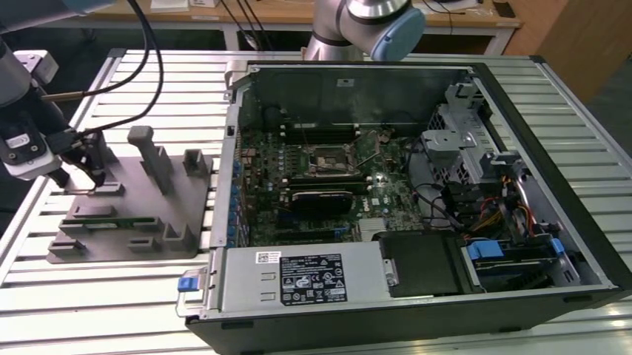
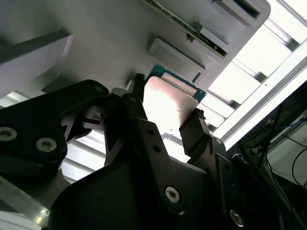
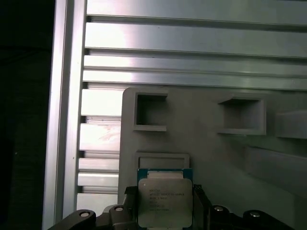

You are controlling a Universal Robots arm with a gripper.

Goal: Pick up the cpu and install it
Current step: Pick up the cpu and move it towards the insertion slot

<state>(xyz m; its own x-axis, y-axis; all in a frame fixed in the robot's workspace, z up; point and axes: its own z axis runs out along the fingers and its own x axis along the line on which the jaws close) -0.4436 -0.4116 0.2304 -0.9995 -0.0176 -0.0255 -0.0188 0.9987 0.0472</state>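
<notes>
At the exterior view's left, the end effector [image 1: 82, 181] hung low over the grey fixture [image 1: 148, 222] on the slatted counter [image 1: 109, 303]. In both wrist views its fingers [image 2: 194, 134] pressed against opposite edges of the cpu [image 2: 168, 103] [image 3: 165, 201], gripping it clear above the fixture's surface. Toward the exterior view's right lay the open computer case [image 1: 356, 89], well apart.
</notes>
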